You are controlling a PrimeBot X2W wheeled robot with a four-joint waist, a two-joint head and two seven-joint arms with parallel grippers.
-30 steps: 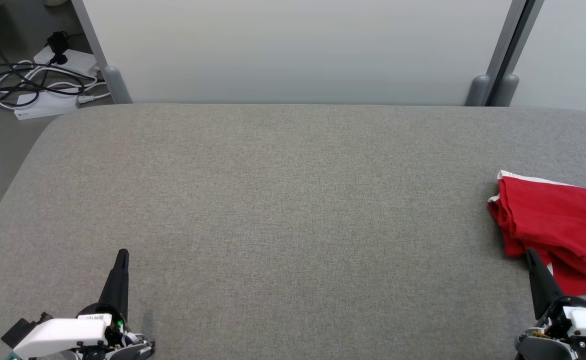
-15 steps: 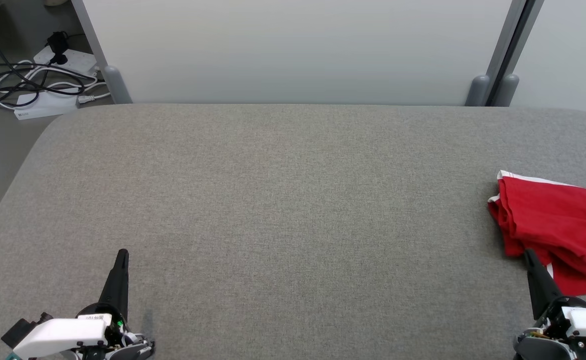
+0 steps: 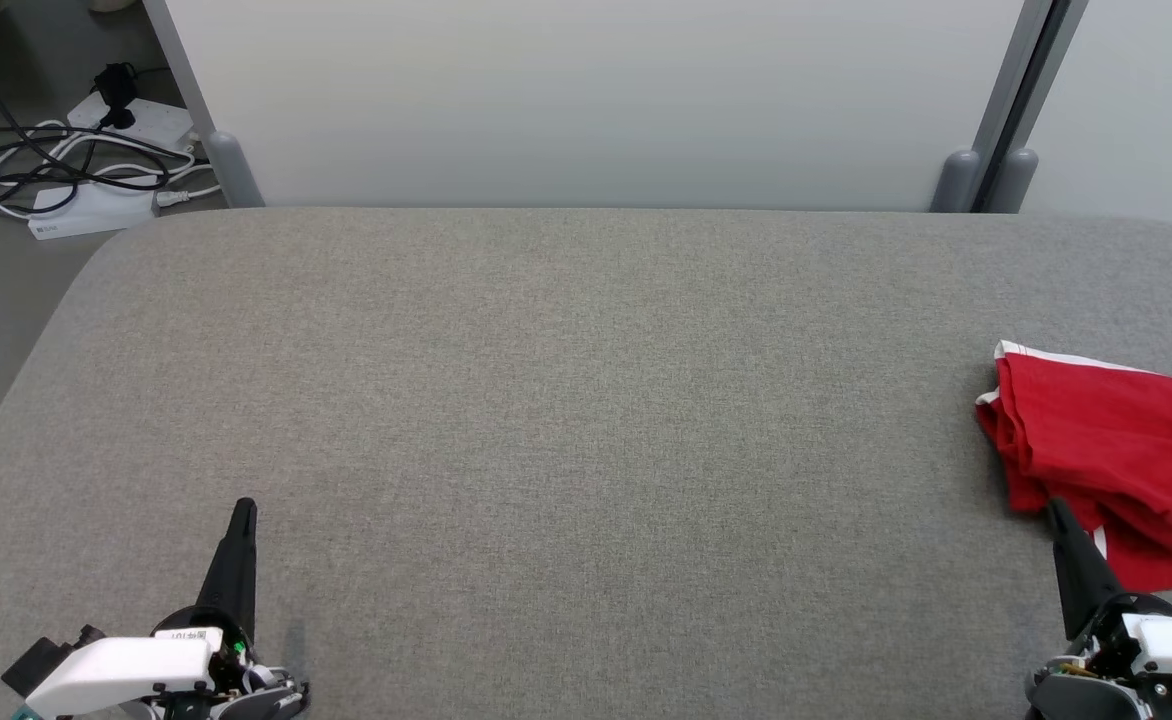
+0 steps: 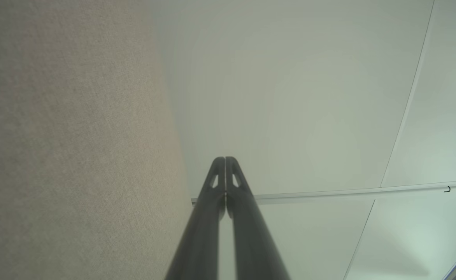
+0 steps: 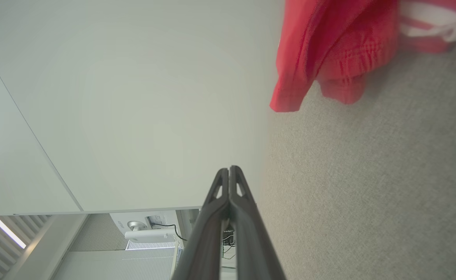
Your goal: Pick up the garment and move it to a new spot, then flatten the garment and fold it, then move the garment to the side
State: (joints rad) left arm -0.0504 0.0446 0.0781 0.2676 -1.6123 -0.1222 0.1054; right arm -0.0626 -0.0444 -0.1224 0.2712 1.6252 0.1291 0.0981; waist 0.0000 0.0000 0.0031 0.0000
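Grey fabric worktop [image 3: 566,400], rounded corners, bare across the middle.

Garment [image 3: 1111,450]: red with white trim, lying in a compact, folded bundle on the worktop at the far right, running off the right edge of the head view. Folds overlap along its left side; a white strip shows along the far edge and another near its lower left.

Right hand [image 3: 1054,508]: lower right of the head view, fingers pressed together into one dark spike, holding nothing. The tip lines up with the garment's near left corner there; contact cannot be told from this angle. In the right wrist view the right hand [image 5: 229,169] shows both fingers meeting at the tips, and the garment [image 5: 329,50] sits up and to the right of them, apart, with grey worktop [image 5: 368,194] between.

Left hand [image 3: 244,510]: lower left of the head view, over bare worktop, well apart from the garment. Fingers pressed together, nothing in them. The left wrist view confirms it: left hand [image 4: 225,160] tips touching, grey worktop [image 4: 76,136] to one side, pale panels beyond.

Behind the worktop: a white partition [image 3: 586,100] on grey feet. On the floor at upper left, a white power strip [image 3: 91,210] and a tangle of cables [image 3: 6,165]
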